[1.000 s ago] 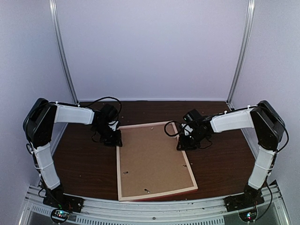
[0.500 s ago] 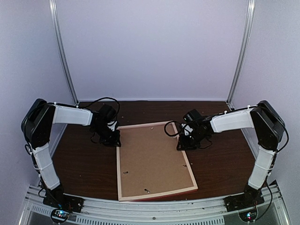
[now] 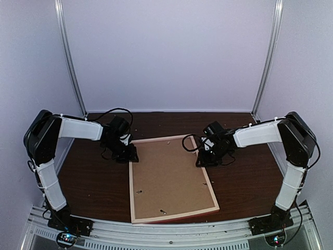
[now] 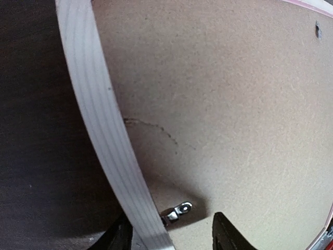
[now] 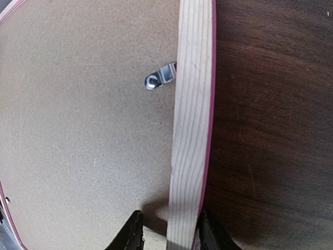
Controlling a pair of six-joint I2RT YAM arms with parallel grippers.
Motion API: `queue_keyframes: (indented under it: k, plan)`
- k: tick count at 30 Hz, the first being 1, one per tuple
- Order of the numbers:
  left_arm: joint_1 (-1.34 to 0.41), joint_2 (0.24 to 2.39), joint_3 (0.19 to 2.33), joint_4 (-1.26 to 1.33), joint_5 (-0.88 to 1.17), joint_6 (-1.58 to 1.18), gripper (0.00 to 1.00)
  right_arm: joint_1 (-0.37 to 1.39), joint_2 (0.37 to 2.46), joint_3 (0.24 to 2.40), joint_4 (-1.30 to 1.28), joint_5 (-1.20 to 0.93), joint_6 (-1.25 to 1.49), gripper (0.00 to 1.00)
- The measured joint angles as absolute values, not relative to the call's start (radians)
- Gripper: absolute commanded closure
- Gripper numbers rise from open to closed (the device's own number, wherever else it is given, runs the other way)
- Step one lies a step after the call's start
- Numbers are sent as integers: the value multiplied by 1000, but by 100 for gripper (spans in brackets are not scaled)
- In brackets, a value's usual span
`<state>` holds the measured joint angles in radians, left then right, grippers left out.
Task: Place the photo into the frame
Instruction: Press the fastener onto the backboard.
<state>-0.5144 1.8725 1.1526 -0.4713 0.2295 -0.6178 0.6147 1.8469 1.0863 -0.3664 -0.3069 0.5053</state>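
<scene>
The frame (image 3: 171,178) is lying back-up on the table (image 3: 93,182), between the two arms, with the backing board (image 3: 169,174) sitting inside it — the left gripper (image 3: 127,154) at its far-left corner, the right gripper (image 3: 204,159) straddling its right bar.

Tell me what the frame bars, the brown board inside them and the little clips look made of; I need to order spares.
The frame: seemingly unfinished pale wood, straight grain lines showing, a pink edge along the outer side. The backing board: probably fibreboard or hardboard, matte tan with fine speckles and no grain. The clips: looks like bright metal, shiny and silvery, with a round rivet-like end.
</scene>
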Motion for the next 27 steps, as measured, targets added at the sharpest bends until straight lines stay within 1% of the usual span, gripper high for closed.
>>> queue_keyframes:
  k: [7, 13, 20, 27]
  plan:
    - [-514, 1864, 1147, -473, 240, -611, 40, 615, 1848, 1086, -361, -306, 508, 63]
    - [-536, 1809, 1096, -510, 226, -605, 36, 615, 1848, 1085, -358, -298, 542, 65]
    - [-617, 1718, 1028, -557, 189, -608, 30, 592, 1828, 1042, -301, -302, 601, 66]
    - [-717, 1690, 986, -572, 174, -630, 28, 546, 1814, 1002, -240, -327, 629, 66]
